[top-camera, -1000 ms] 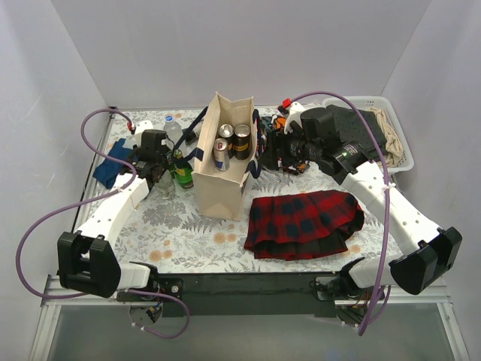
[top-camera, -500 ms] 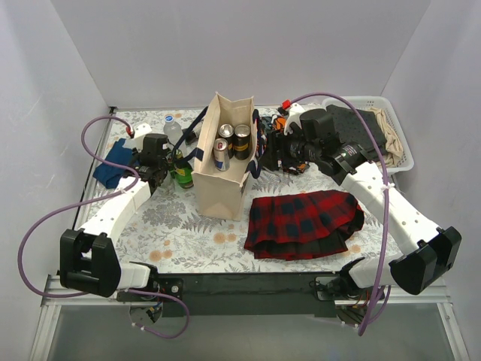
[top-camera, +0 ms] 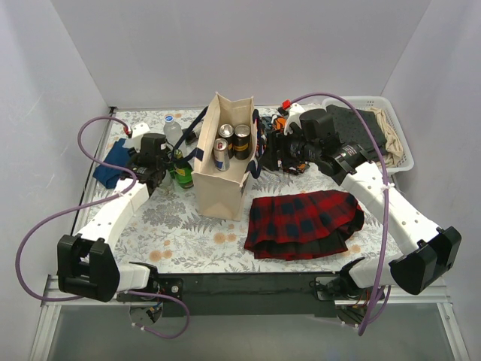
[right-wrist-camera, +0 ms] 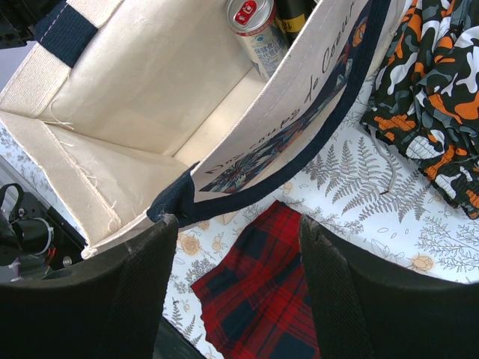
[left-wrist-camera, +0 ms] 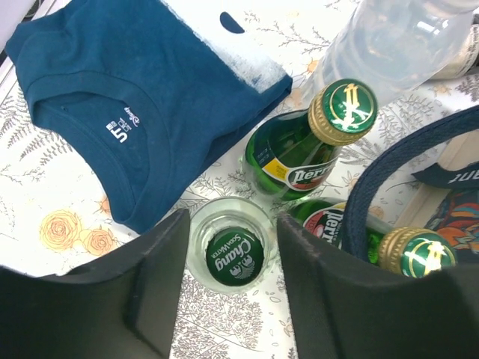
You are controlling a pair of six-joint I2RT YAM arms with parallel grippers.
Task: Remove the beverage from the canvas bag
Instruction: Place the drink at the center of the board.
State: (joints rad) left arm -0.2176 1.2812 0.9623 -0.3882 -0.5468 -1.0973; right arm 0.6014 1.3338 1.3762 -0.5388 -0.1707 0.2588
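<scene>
Canvas bag (top-camera: pixel 222 192) upright mid-table (top-camera: pixel 173 233), holding three cans (top-camera: pixel 241 135). Toward the left edge: two green bottles (left-wrist-camera: pixel 299 153), one clear bottle (left-wrist-camera: pixel 382 45), and one Chang bottle (left-wrist-camera: pixel 233 258) between the parted fingers of the left gripper (left-wrist-camera: pixel 233 221). Right gripper (right-wrist-camera: pixel 238 221) spread, empty, beside the bag.

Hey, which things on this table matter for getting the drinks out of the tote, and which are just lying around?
For the job: canvas bag, cans inside it, green bottles standing beside it.

Just lying about: blue T-shirt, red tartan cloth, camouflage garment, white basket.
</scene>
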